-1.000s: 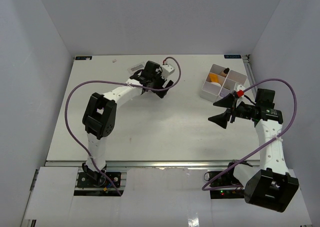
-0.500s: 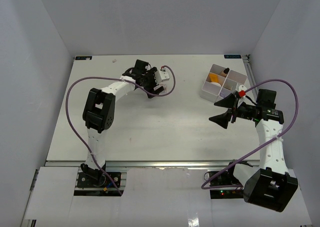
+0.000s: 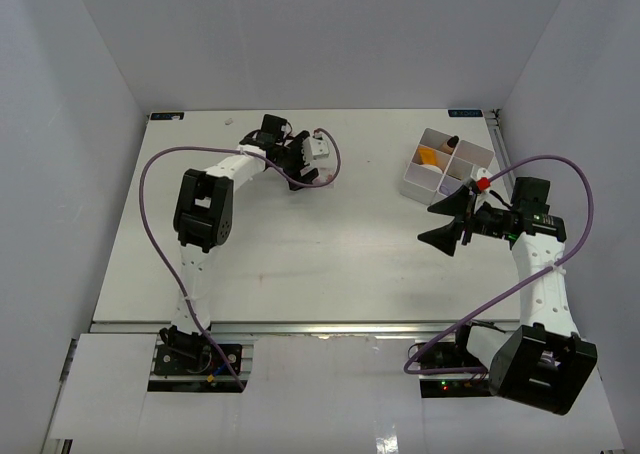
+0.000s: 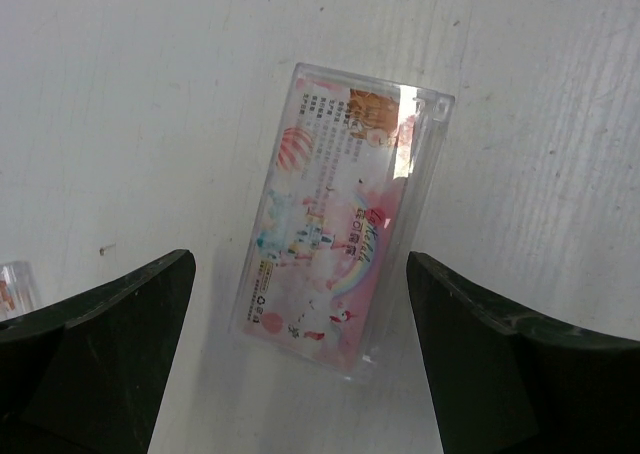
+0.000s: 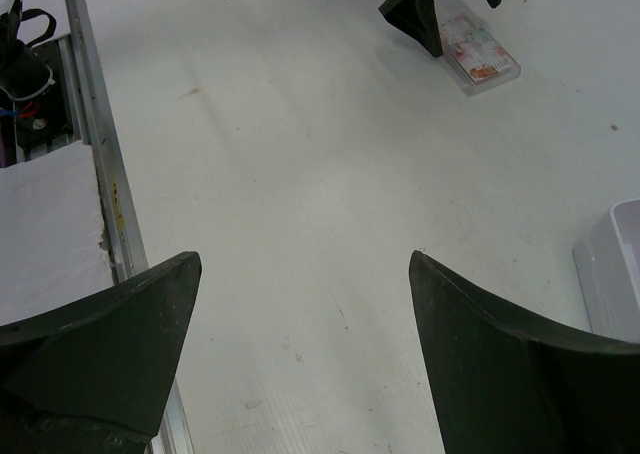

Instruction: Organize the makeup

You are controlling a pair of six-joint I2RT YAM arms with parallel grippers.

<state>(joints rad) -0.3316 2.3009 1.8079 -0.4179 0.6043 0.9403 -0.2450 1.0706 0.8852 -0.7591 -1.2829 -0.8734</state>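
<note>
Swinging leftward across the table's far side, the left gripper (image 4: 300,264) hung wide open over a flat clear packet (image 4: 340,204), needing descent and closure, while the right gripper (image 5: 305,264) gaped empty.

Print on the packet (image 4: 340,214) in my left view too blurred to read, second packet (image 4: 10,286) cut off at nine o'clock, tray (image 5: 612,274) clipped at three o'clock in my right view
</note>
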